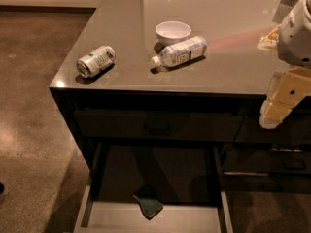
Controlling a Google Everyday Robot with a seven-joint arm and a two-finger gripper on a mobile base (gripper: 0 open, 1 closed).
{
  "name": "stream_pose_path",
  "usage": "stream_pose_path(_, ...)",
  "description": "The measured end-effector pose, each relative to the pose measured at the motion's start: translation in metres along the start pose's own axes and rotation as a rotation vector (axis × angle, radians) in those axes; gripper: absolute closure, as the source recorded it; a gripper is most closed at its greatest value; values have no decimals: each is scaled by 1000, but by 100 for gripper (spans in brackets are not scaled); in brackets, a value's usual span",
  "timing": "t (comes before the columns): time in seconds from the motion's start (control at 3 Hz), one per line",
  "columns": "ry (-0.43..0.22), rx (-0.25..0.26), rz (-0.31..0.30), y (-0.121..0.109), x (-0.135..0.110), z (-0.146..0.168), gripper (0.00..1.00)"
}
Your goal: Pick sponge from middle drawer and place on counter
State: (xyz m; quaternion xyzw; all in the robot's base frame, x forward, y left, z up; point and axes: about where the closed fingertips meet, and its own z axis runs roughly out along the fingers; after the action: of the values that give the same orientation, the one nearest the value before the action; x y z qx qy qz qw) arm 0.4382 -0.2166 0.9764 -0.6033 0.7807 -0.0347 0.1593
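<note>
The sponge [149,203] lies dark green face up on the pale grey floor of the open middle drawer [194,218], about halfway back and left of centre. The counter [126,38] is a glossy grey-brown top above the dark cabinet. My gripper [271,118], cream-coloured under a white wrist, hangs at the right edge of the view, in front of the counter's front edge. It is well above and to the right of the sponge and holds nothing that I can see.
On the counter a white bowl [173,32] stands beside a clear plastic bottle [181,52] on its side, and a can [95,60] lies near the left corner. A closed dark drawer with a black handle [157,128] sits above the open one. Brown floor lies to the left.
</note>
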Motion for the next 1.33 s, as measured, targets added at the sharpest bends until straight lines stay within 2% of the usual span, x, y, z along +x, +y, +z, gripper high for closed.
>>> stream_pose_path(0.67, 8, -17, -24, -3, -7, 12, 0)
stream_pose_path(1.0, -39, -98, -79, 9, -32, 83, 0)
stream_pose_path(1.33, -109, -142, -126, 49, -59, 145, 0)
